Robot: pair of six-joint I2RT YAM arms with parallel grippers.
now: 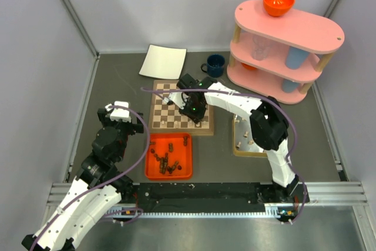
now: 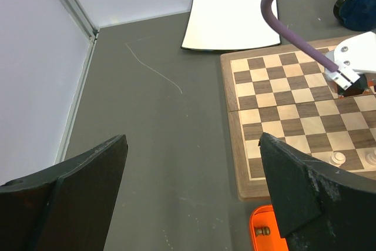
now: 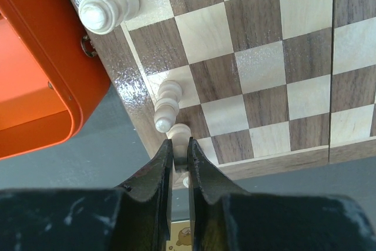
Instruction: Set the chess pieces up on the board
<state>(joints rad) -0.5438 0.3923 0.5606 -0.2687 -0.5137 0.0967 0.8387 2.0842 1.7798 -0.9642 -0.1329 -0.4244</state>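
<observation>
- The board [image 1: 170, 114] lies mid-table, its rows of squares mostly bare.
- A pale piece [image 3: 180, 133] stands at the board's 5 o'clock corner, by the border strip, pinched between the tips of the right claw [image 3: 180, 146], whose jaws are all but together on it.
- Just beside it, toward 12 o'clock in the right wrist view, stands a taller pale piece [image 3: 166, 107]. A pale pawn [image 3: 107, 10] stands farther along the same edge, well apart.
- The right arm [image 1: 235, 103] rises from its base at 5 o'clock, bends at a dark elbow, and stretches across toward 10 o'clock, with the wrist tipped down over the board.
- The left arm [image 1: 108, 145] is folded at 8 o'clock. The left claw [image 2: 192, 142] hangs over bare grey table at 9 o'clock of the board, its jaws wide apart and holding nothing.
- At 6 o'clock of the board an orange tray [image 1: 150, 171] holds the dark pieces [image 1: 166, 160].
- At 4 o'clock lies a wooden tray [image 1: 258, 152].
- A white sheet [image 1: 163, 61] lies at 12 o'clock, a blue mug [image 1: 214, 64] at 1 o'clock, and a pink shelf [image 1: 294, 27] at 2 o'clock with an orange bowl [image 1: 278, 1] on top.
</observation>
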